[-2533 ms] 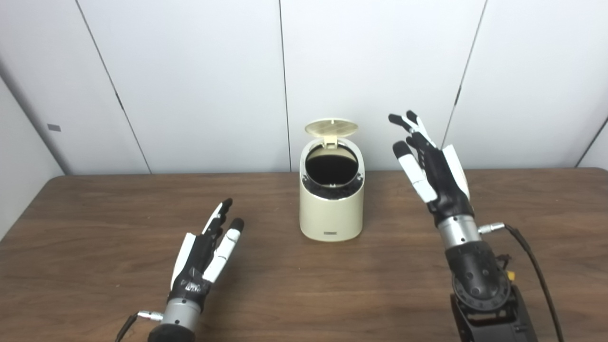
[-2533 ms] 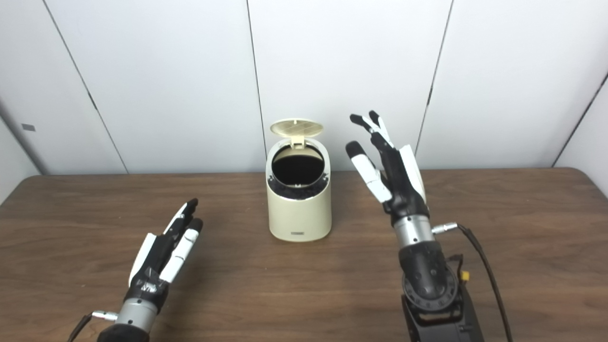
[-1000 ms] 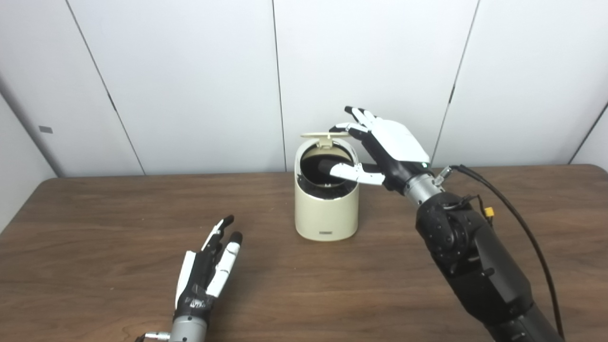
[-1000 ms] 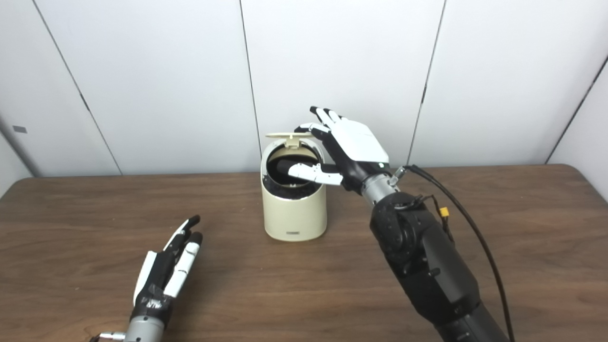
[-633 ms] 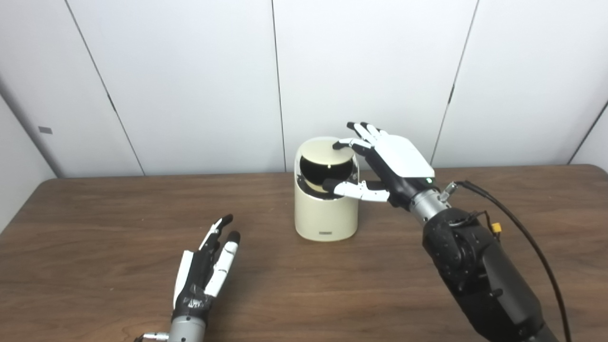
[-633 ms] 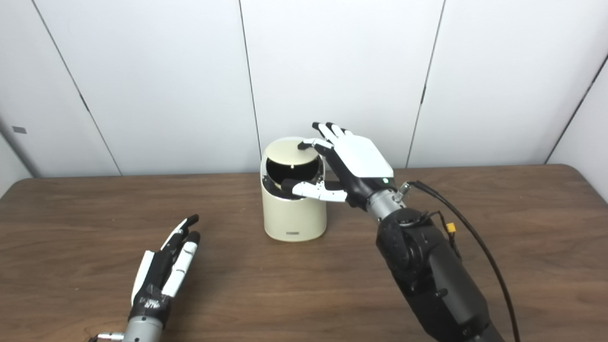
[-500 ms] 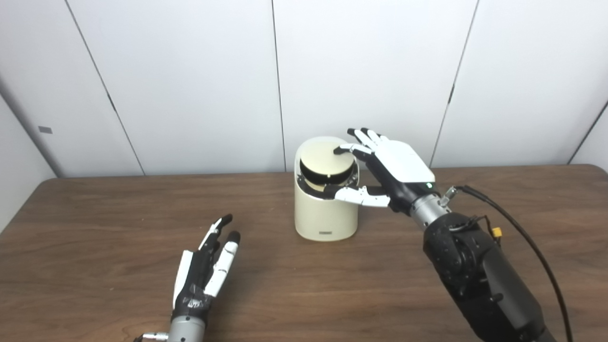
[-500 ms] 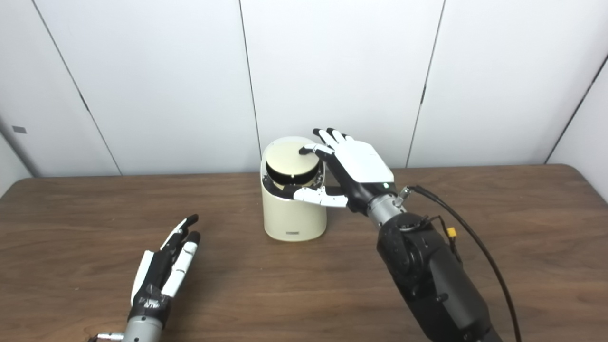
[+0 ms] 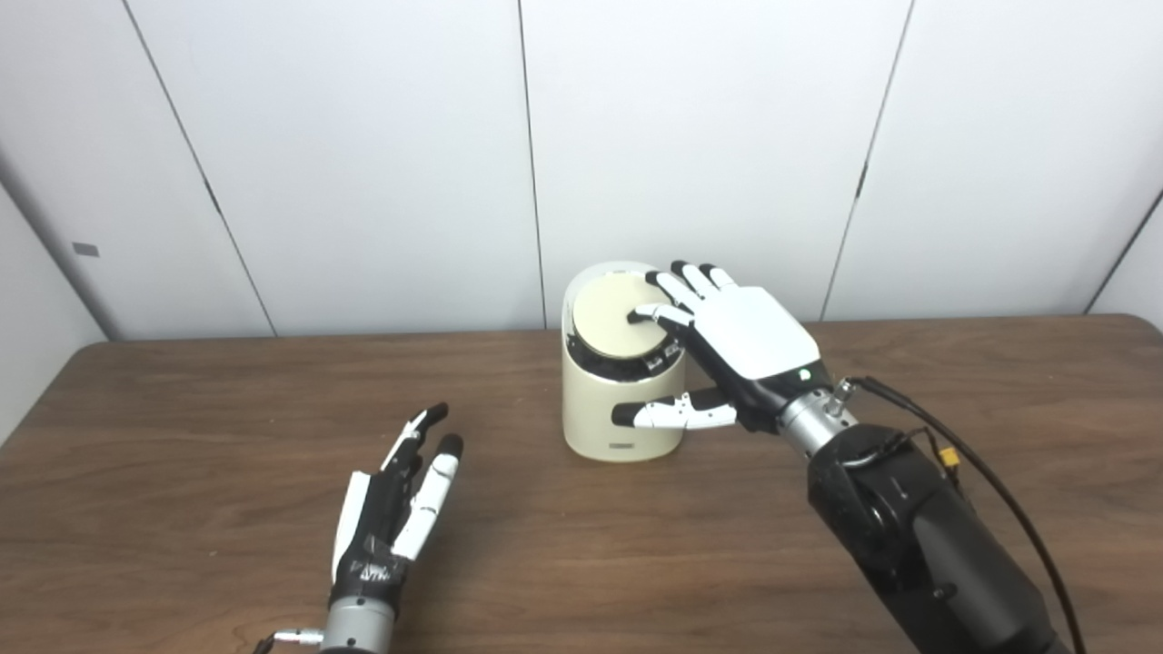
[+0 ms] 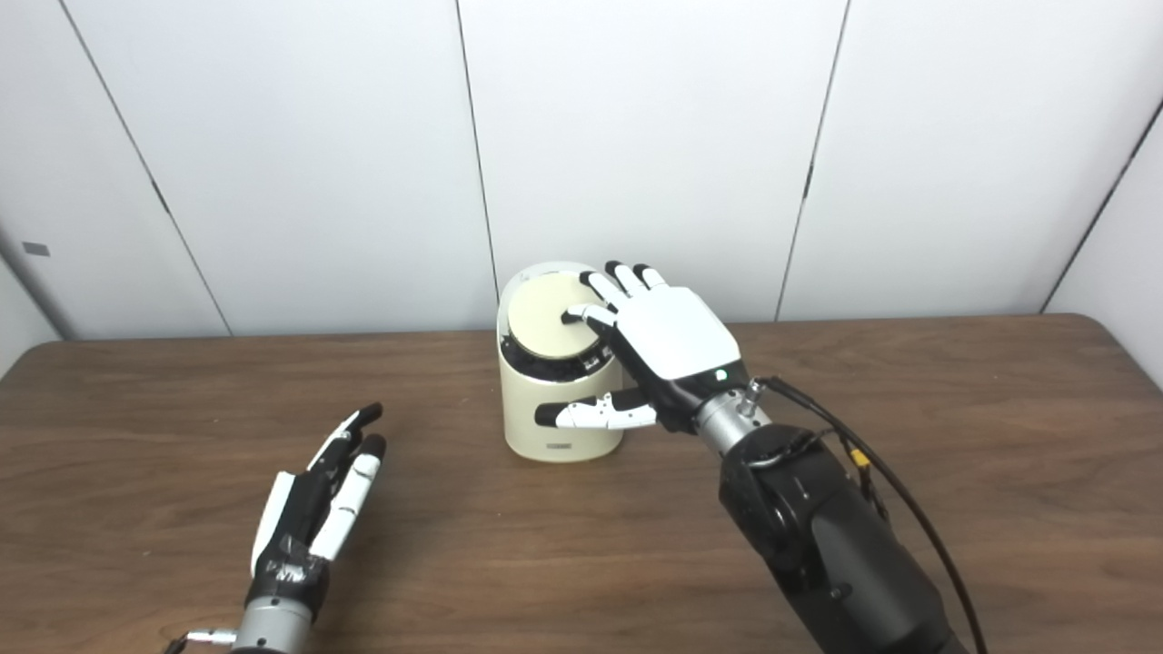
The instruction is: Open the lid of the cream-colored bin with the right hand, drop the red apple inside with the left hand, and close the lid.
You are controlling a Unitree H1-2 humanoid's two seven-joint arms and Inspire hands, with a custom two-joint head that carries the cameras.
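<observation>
Lid (image 9: 616,322) down on cream-colored bin (image 9: 621,420), right hand (image 9: 740,341) spread, pressing it; left hand (image 9: 392,509) spread, empty above tabletop (image 9: 182,436); no apple visible; closing nearly complete.

Two head cameras sit side by side, looking forward and down at a bin (image 9: 622,400) on a table (image 9: 182,436) from fairly near, facing a wall (image 9: 363,136) behind the bin. Both views share the bin, the table and the wall. The bin sits near center in the left eye view, slightly left of center in the right eye view.
</observation>
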